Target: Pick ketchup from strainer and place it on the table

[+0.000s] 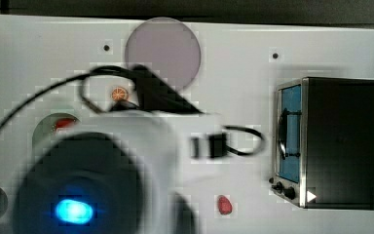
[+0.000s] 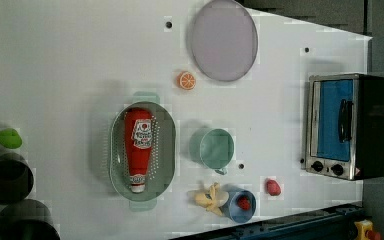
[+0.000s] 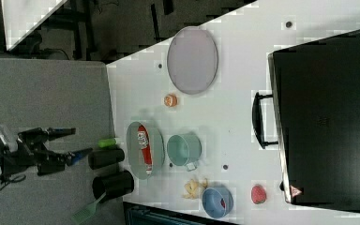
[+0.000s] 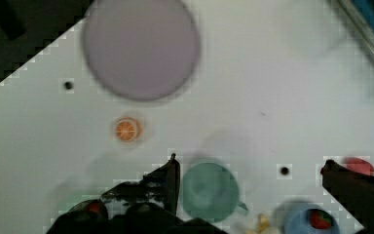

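Note:
The ketchup (image 2: 139,147), a slim red bottle with a white cap, lies lengthwise in the pale green oval strainer (image 2: 166,150) on the white table (image 2: 70,65). In the right view the ketchup (image 3: 144,145) shows in the strainer (image 3: 133,150), and my gripper (image 3: 83,140) hangs open at the right view's left, well apart from both. In the wrist view my gripper (image 4: 248,163) has its dark fingers (image 4: 168,180) spread wide and holds nothing. A red bit of the ketchup (image 4: 93,207) peeks out beside one finger. In the top view my arm covers most of the strainer (image 1: 46,129).
A toaster oven (image 2: 347,125) stands at the left view's right. A lilac plate (image 2: 223,40), an orange slice (image 2: 186,80), a green cup (image 2: 216,148), a blue cup (image 2: 241,204), a banana (image 2: 209,196) and a red fruit (image 2: 273,187) lie around. Black cylinders (image 2: 7,177) stand at the left view's left edge.

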Available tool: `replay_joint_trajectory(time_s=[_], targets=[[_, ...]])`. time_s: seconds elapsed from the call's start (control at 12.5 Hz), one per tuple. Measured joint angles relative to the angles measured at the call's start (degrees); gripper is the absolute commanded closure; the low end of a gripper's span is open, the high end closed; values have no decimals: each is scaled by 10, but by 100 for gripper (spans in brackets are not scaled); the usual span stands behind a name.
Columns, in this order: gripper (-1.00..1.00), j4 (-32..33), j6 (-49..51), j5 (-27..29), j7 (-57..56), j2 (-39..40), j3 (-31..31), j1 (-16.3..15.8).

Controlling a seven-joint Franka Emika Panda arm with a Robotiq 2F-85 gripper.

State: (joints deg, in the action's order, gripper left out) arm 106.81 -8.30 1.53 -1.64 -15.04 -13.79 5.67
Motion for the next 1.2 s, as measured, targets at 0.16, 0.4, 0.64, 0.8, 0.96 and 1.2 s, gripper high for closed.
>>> replay_joint_trajectory(time_s=[0.16,0.4,0.64,0.8,0.96,1.2], targets=[[-100,3,-22,1,0,39,-54,-7],[-100,11,-63,3,0,103,-146,-13],[-100,24,-87,4,1,147,-224,-28],[-100,27,-100,3,1,166,-261,-44],[-100,37,-136,-1,1,184,-292,-53],[-100,69,-216,-30,1,228,-312,-67]])
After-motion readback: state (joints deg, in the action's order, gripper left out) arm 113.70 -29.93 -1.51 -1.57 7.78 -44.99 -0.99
